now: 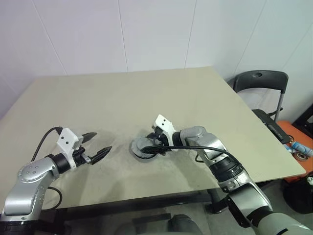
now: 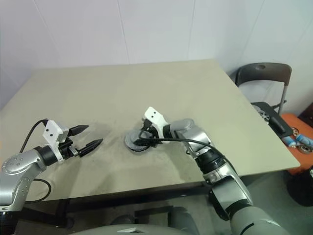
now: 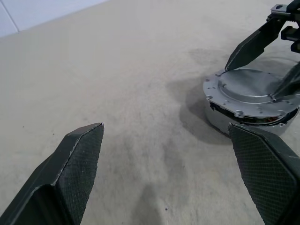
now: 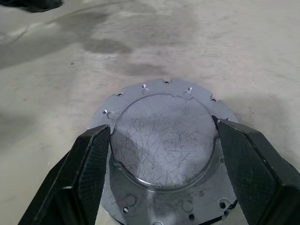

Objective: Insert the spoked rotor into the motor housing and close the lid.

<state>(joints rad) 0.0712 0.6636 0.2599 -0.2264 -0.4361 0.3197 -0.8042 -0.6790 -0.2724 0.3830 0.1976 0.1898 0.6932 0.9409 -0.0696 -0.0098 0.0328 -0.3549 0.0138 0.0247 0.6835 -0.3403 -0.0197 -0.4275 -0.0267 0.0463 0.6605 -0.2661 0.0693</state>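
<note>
You had right gripper [image 4: 159, 154] wide, fingers straddling lid's [image 4: 161, 140] raised centre; lid sat atop motor housing [image 3: 248, 119] mid-table. Left gripper [image 1: 98, 144] fully open, empty, well apart. Risk: uneven squeeze could've cocked lid or skidded housing.

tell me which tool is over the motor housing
The right tool: its black fingers straddle the grey lid on the motor housing. The left tool hangs open, apart.
</note>
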